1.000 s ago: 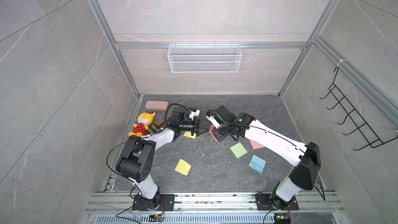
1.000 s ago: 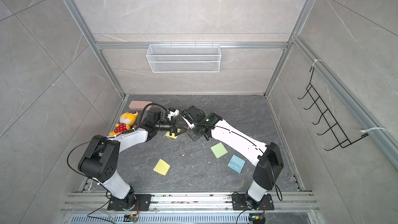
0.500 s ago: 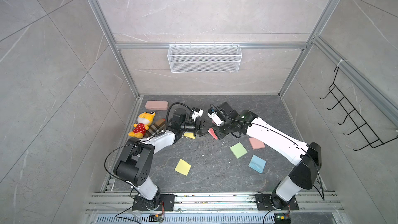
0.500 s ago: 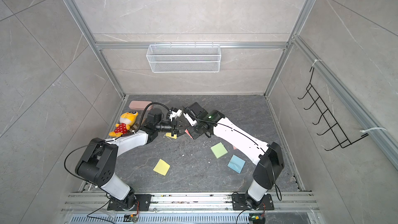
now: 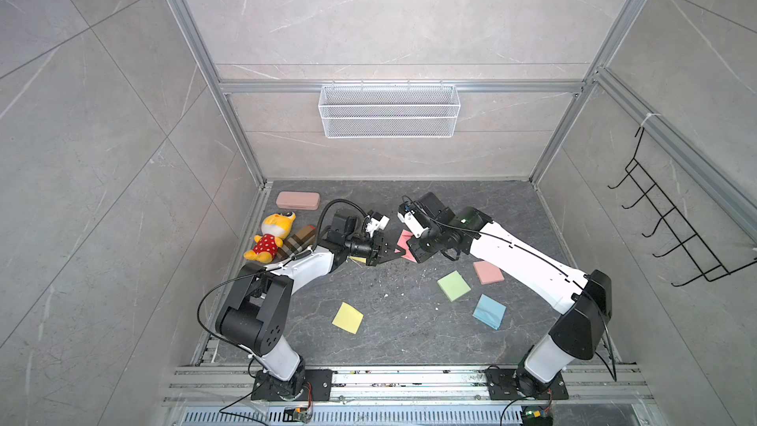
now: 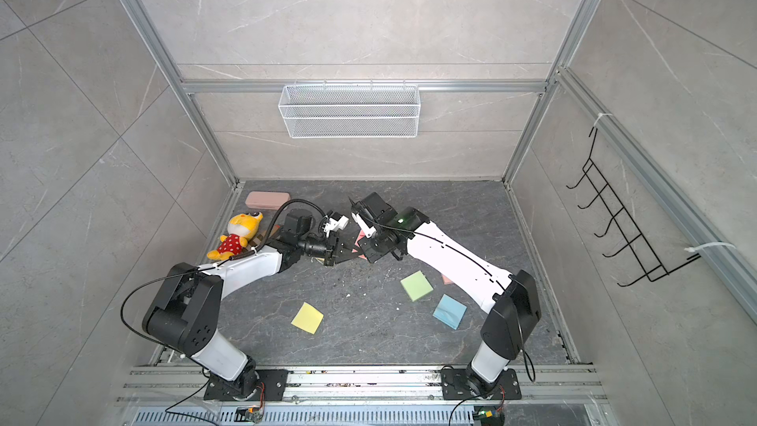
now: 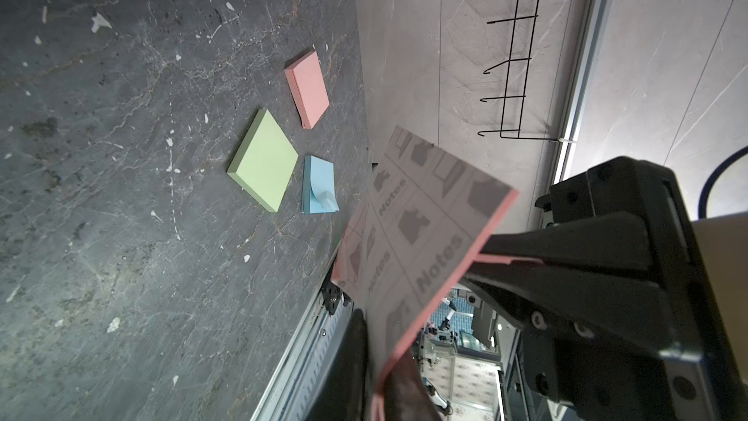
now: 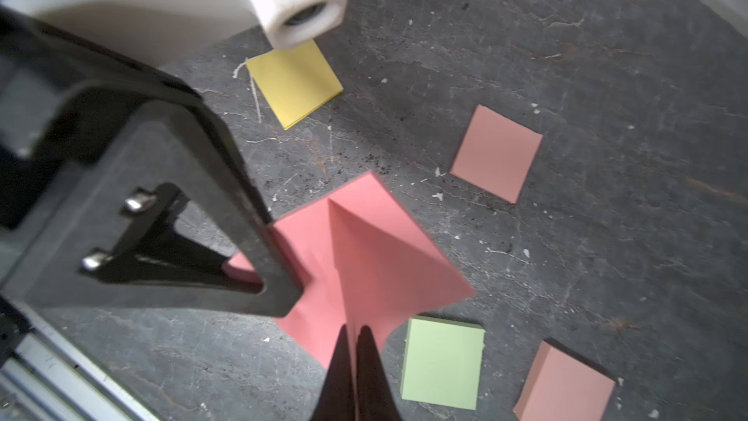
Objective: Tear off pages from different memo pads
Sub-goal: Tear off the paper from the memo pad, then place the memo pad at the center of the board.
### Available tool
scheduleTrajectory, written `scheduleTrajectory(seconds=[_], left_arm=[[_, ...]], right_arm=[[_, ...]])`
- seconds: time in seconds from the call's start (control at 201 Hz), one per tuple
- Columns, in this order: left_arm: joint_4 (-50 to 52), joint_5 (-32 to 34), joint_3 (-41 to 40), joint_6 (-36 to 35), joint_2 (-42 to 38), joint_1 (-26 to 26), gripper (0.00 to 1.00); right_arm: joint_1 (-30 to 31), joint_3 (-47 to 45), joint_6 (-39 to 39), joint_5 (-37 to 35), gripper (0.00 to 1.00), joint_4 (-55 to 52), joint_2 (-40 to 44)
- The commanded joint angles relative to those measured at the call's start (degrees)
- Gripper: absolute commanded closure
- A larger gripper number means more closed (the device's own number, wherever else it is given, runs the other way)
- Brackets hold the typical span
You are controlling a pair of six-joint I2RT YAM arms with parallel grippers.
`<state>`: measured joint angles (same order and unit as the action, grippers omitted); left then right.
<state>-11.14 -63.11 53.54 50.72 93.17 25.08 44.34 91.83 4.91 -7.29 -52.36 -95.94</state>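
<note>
The job stood partway, with one tear apparently in hand. Above the middle of the table, toward its back edge, the left pincer (image 5: 388, 255) and the right pincer (image 5: 411, 255) met tip to tip, both clamped shut on the pink pad (image 8: 380, 253), which hung in the air between them. The right wrist view showed the pad's top sheet lifted into a ridge, with the right tips pinched on one edge and the left jaws on an opposite corner. Whether the left held only that sheet or more of the block could not be told, and the page had not yet come free. A flat salmon square (image 8: 496, 153) on the table beneath looked like a loose page, and the yellow square (image 5: 347, 317) near the front edge looked thin enough to be another, though that was a judgement. A yellow pad (image 8: 293, 83) lay under the left arm. Toward the right edge sat the green pad (image 5: 454, 285), the salmon pad (image 5: 488, 272) and the blue pad (image 5: 489, 311). The blue one's top sheet curled up but remained attached, so those three probably remained to be worked.
</note>
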Motion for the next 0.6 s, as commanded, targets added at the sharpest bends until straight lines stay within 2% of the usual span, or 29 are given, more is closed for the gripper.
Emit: scheduleTrajectory(seconds=[0.0,0.139,0.349,0.488,0.598], left_arm=[[4.5,-0.3,2.4,-3.4,-1.6,-0.6,0.98],[7.8,1.5,2.1,-3.9,-1.2,-1.7,1.0],[14.3,3.0,1.5,-6.3,-1.9,-3.7,1.0],[17.3,5.4,-0.6,-5.7,-1.6,-6.9,1.0],[18.6,9.8,1.7,-6.1,2.3,-5.8,1.0]], right_arm=[[-0.1,0.5,1.2,-12.5,1.0,-1.3,-0.9],[-0.3,-1.0,1.7,-22.5,1.0,0.4,-1.6],[-3.1,-1.2,3.9,-26.7,1.0,-1.7,-3.5],[-4.0,-1.5,4.7,-25.7,1.0,-3.4,-3.4],[-3.7,-3.7,5.8,-18.4,1.0,-2.8,-1.9]])
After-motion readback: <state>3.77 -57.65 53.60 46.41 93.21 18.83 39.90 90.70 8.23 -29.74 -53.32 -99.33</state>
